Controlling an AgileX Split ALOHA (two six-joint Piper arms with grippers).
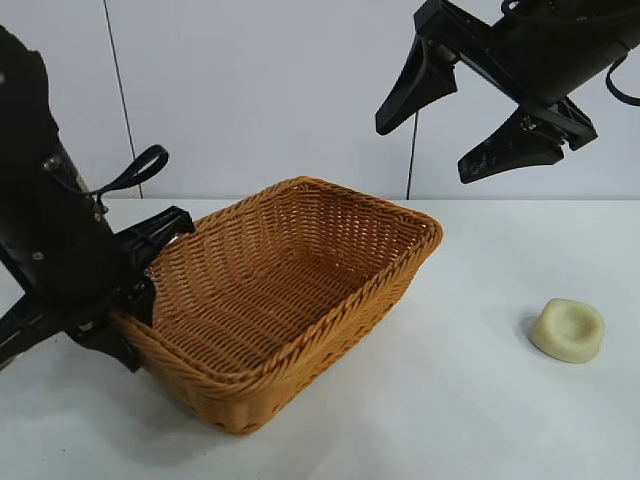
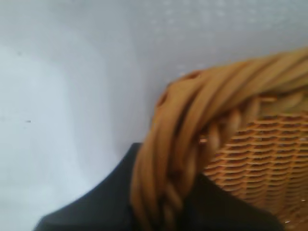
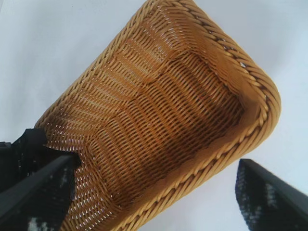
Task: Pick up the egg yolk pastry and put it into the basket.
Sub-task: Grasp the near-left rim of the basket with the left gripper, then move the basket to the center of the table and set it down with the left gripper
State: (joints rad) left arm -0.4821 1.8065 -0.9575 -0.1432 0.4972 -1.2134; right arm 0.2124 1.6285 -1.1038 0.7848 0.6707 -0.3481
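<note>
Meanwhile, the left tool (image 1: 135,300) was clamped on the basket (image 1: 300,290) rim.
The right tool (image 1: 470,110) hung released above (fingers spread wide); the egg yolk pastry (image 1: 568,329) lay on the desk (image 1: 450,400), well apart from the basket.

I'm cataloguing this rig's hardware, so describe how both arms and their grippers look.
Both arms are matte black. The left gripper sits on a bulky black housing dotted with small silver screws, with a thin black cable looping above it. The right gripper has two long, tapering, wedge-shaped black jaws on an angular bracket, with a black cable curving beside it.
</note>
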